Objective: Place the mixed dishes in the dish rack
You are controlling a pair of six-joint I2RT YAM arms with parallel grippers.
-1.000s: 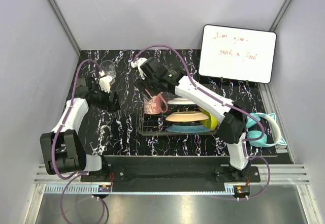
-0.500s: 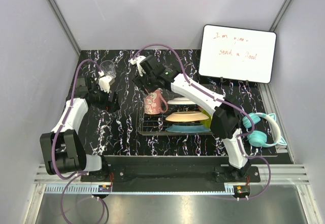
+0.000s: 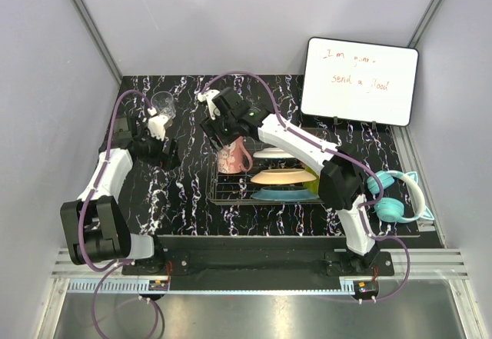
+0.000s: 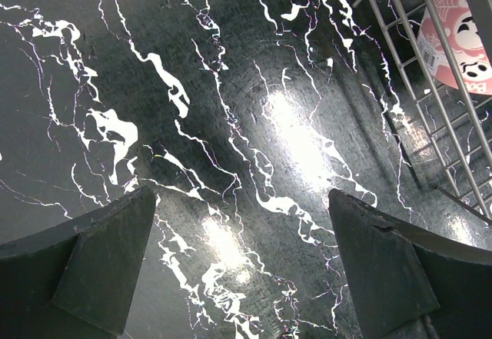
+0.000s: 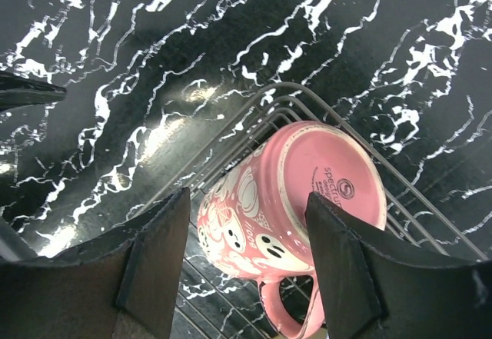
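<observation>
Right gripper (image 5: pixel 246 239) hovering with fingers spread wide over the pink cartoon-print ceramic mug (image 5: pixel 307 193).
The mug is resting base-up and tilted at the 9 o'clock end of the dark wire dish rack (image 3: pixel 223 199), probably so it is draining clear of the peach plate (image 3: pixel 280 177) at 3 o'clock. The left gripper (image 4: pixel 242 262) is hanging wide open over the black marbled table (image 4: pixel 231 124), with the clear glass tumbler (image 3: pixel 163 102) standing outside the rack at its 12 o'clock.
</observation>
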